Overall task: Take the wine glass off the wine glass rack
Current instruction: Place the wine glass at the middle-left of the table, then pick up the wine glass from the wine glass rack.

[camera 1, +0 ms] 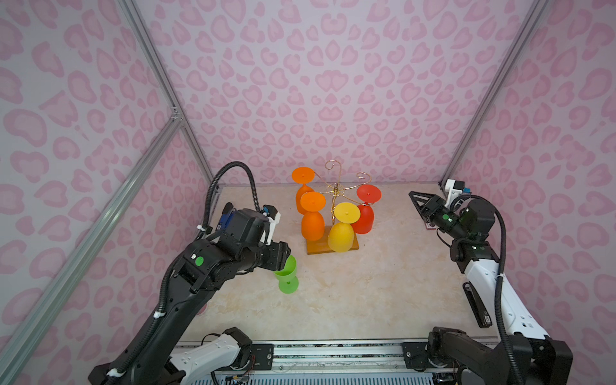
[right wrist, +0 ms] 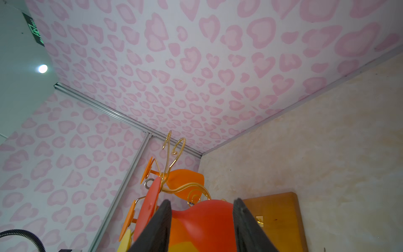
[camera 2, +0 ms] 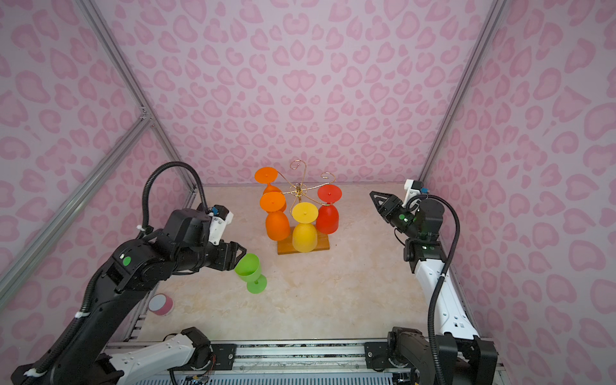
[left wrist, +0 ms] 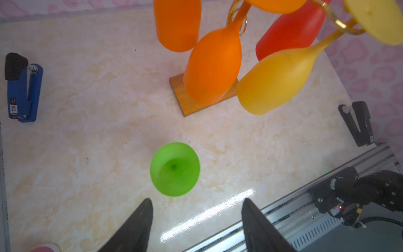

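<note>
Wine glass (camera 2: 248,266), green plastic, upright on beige marble tabletop (camera 2: 333,300), lower left of gold wire rack w/ wood base (camera 2: 299,191), apart. L gripper (left wrist: 196,201) released beside bowl; R gripper (right wrist: 201,203) spread, empty.

Left arm (camera 1: 216,263) seemingly hides green glass (camera 1: 288,272) rim.

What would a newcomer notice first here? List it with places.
Hanging upside down from the wine glass rack at the back middle of the table: two orange glasses, a yellow glass, a red glass. Next, the green wine glass, mouth up on the table just ahead of the open left gripper. Pink heart-print walls surround everything.
</note>
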